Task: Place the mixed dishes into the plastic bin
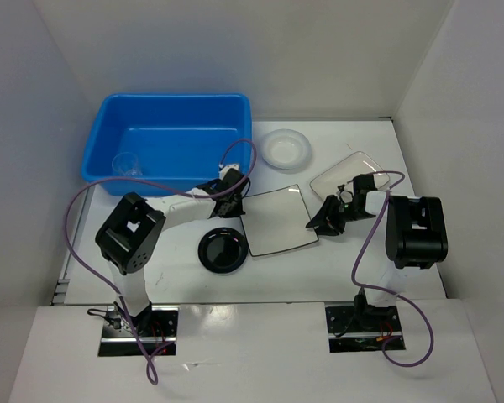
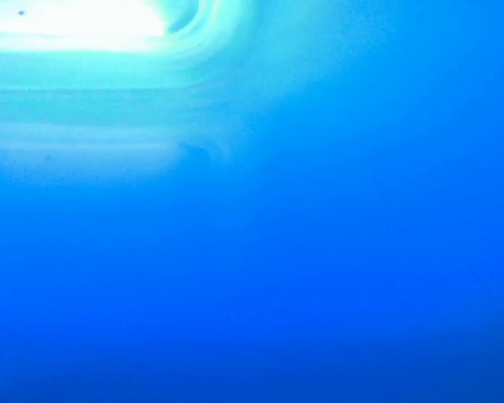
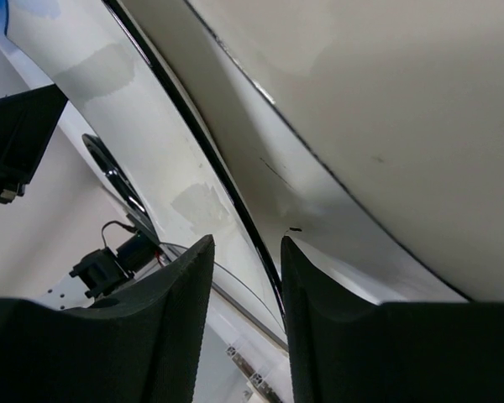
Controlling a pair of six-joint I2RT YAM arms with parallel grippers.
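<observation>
The blue plastic bin (image 1: 170, 138) stands at the back left and holds the small clear cup (image 1: 126, 164). Its blue wall (image 2: 252, 252) fills the left wrist view, so no fingers show there. My left gripper (image 1: 227, 195) sits just off the bin's near right corner; I cannot tell its state. The square white plate with dark rim (image 1: 273, 220) lies mid-table. My right gripper (image 1: 317, 222) is open at the plate's right edge, and its jaws (image 3: 245, 243) straddle the dark rim (image 3: 235, 210) with a gap. The black saucer (image 1: 222, 250), white bowl (image 1: 286, 149) and pale plate (image 1: 349, 174) lie on the table.
White walls enclose the table on the left, back and right. The saucer lies just left of the square plate's near corner. The pale plate lies close behind the right gripper. Purple cables loop from both arms.
</observation>
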